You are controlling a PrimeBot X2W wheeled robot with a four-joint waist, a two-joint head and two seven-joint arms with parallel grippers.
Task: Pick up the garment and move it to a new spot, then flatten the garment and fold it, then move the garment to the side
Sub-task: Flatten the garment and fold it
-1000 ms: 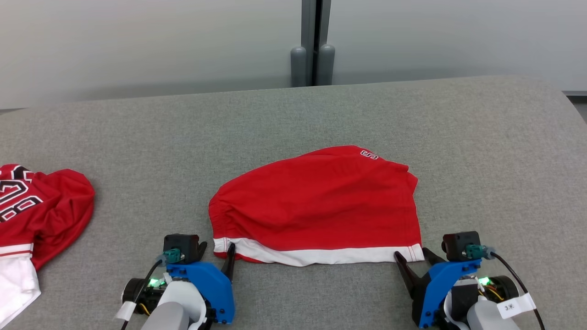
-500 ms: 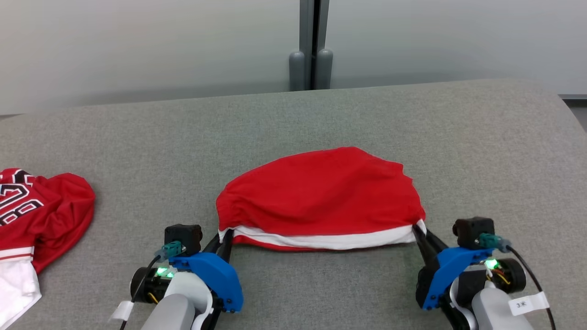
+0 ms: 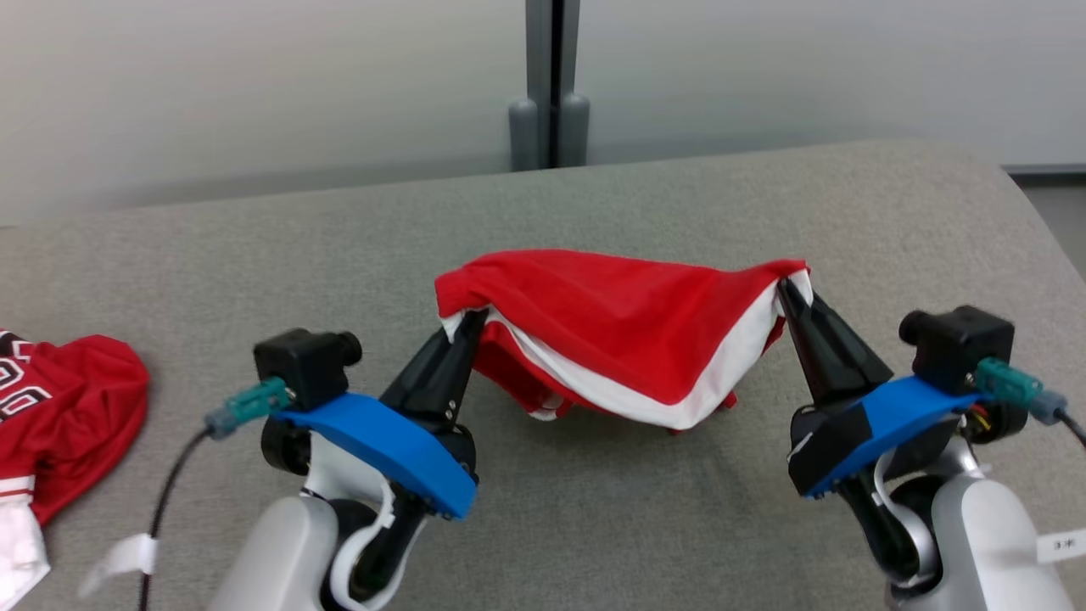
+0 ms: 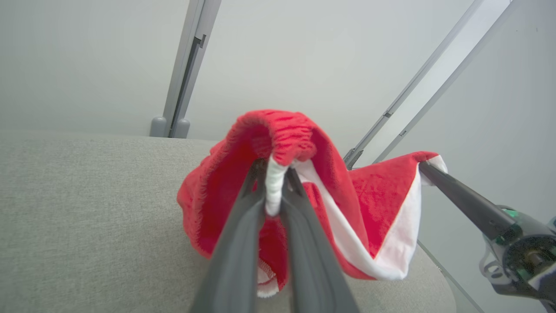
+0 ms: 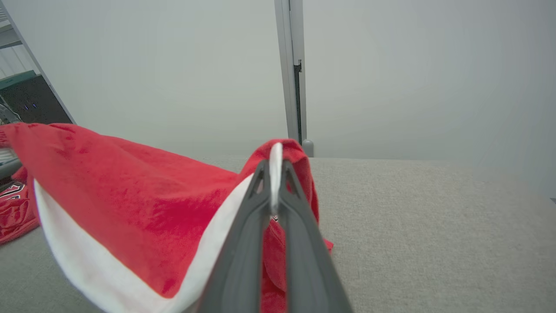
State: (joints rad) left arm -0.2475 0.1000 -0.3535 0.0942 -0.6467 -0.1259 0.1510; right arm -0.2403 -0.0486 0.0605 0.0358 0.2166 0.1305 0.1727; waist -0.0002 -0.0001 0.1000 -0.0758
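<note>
Pinching the garment (image 3: pixel 628 318) are left claw (image 3: pixel 475 317) and right claw (image 3: pixel 786 285); head view shows a jersey (image 3: pixel 76 390).

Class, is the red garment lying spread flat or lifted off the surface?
Lifted and sagging: the red garment hangs between the left gripper and right gripper, each shut on a white-trimmed corner; the middle droops.

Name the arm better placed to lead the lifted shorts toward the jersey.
Left, probably: the left gripper pinches the shorts at the corner nearer the jersey; the right gripper holds the far corner.
</note>
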